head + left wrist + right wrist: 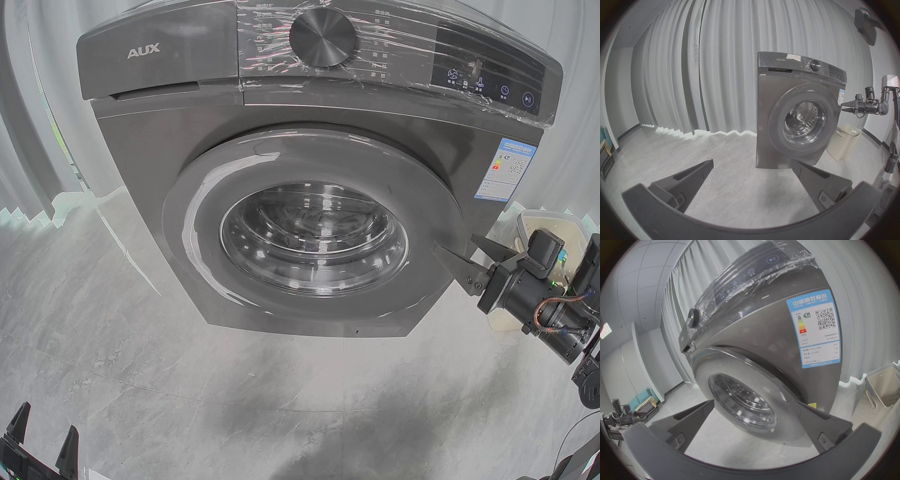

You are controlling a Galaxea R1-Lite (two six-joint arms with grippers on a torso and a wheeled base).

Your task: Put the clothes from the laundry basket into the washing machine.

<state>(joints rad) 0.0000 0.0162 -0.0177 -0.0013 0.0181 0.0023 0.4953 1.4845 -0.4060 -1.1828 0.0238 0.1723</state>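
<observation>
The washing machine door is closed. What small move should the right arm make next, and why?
Probably move the right gripper a little forward to the right edge of the door, to pull it open. The door is shut, the open gripper hovers beside that edge, and nothing can go in yet.

Pale pleated curtains [725, 62] hung down to the floor, grey marbled floor tiles [187, 350] showed soft reflections, a white wall [618, 93] stood beside the curtains, a gridded ceiling [637, 271] held a lit panel [604, 330], a teal seat [643, 396] sat far back.
</observation>
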